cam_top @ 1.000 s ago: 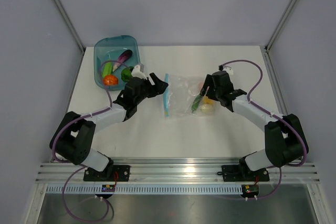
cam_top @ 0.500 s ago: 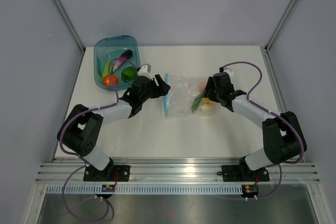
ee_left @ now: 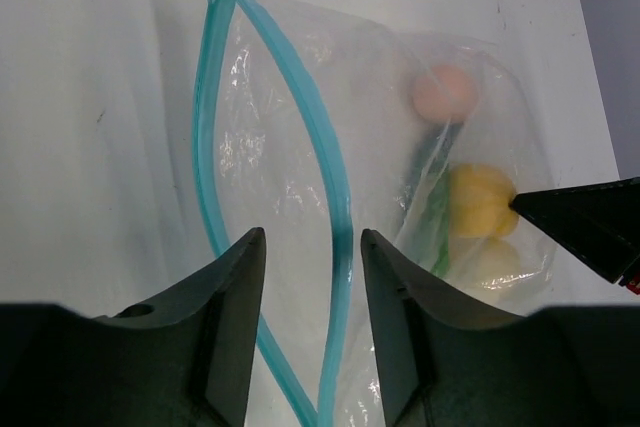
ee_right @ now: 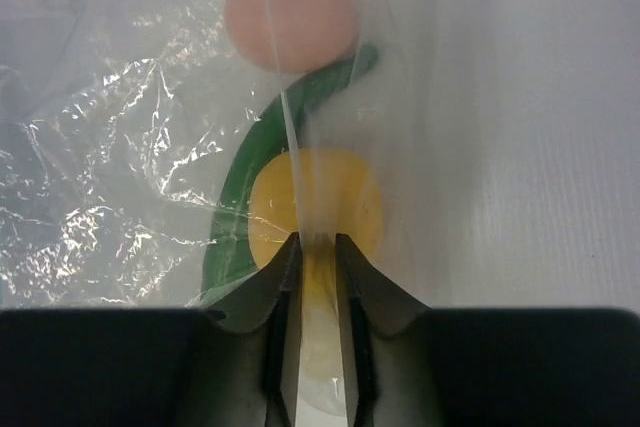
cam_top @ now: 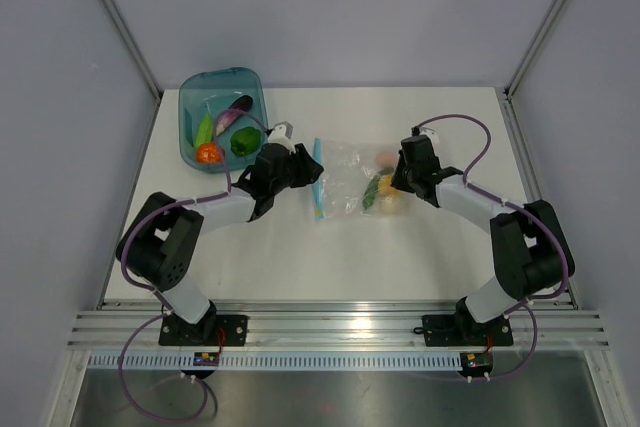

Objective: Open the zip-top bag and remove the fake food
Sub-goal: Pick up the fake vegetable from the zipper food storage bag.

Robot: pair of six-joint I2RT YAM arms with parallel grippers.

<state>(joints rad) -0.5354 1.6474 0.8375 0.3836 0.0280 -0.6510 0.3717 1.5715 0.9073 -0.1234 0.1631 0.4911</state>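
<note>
The clear zip-top bag (cam_top: 345,185) lies mid-table, and its teal zip strip (ee_left: 335,177) is parted into two lips. Inside it are fake food pieces: a pink round one (ee_right: 290,15), a yellow lemon (ee_right: 330,197) and a green pod (ee_right: 235,212). My left gripper (ee_left: 310,252) is open at the bag's mouth. Its fingers straddle one zip lip without touching it. My right gripper (ee_right: 318,247) is shut on a raised fold of the bag's film, above the lemon at the bag's closed end.
A teal tub (cam_top: 190,107) stands at the back left. It holds an orange tomato (cam_top: 209,153), a green pepper (cam_top: 243,142), a purple eggplant (cam_top: 236,110) and a green pod (cam_top: 205,130). Grey walls enclose the white table (cam_top: 450,247).
Both arms have moved in toward the bag. The left jaws narrowed around a zip lip. The right jaws closed onto a fold of film, and the bag bunched up slightly.
</note>
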